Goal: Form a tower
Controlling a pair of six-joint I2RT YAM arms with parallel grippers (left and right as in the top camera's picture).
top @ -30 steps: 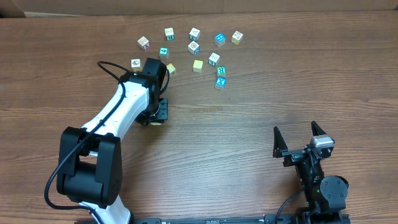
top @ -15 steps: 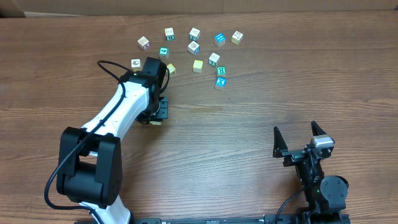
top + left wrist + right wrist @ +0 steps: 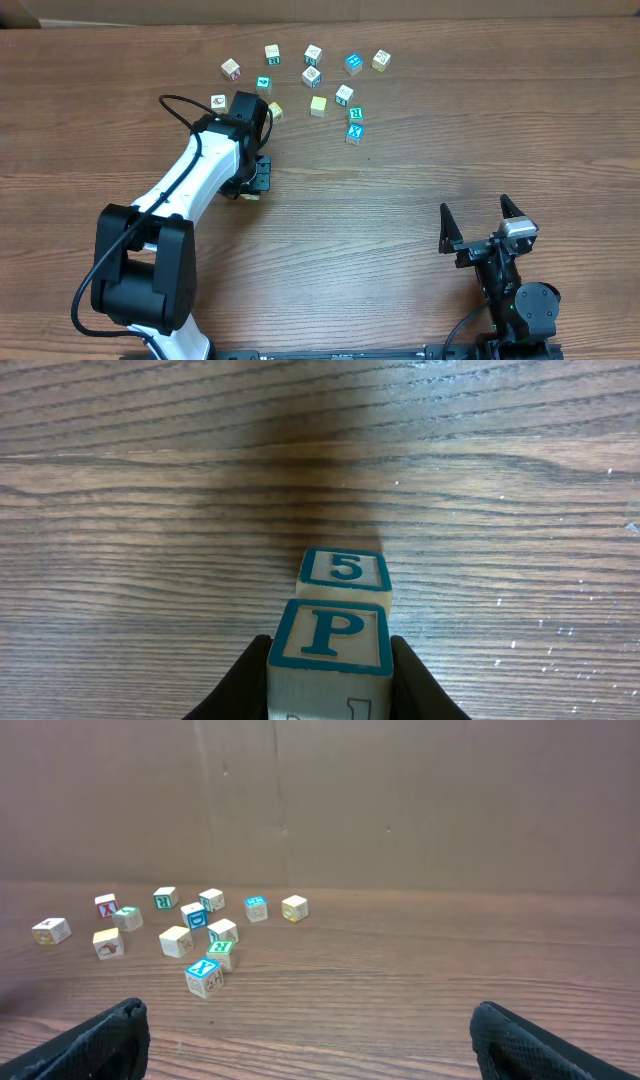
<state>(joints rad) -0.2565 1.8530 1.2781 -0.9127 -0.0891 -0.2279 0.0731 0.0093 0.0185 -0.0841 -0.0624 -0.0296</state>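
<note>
We see a smooth wooden cube (image 3: 328, 648) with a teal-framed P; left jaws clamp it, right jaws stand wide apart.

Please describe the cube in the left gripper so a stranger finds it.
Follow the white left arm to the left gripper, apart from the scattered cubes. Between its fingers is the P cube: a teal-framed P, while the 5 cube next to it bears a 5.
</note>
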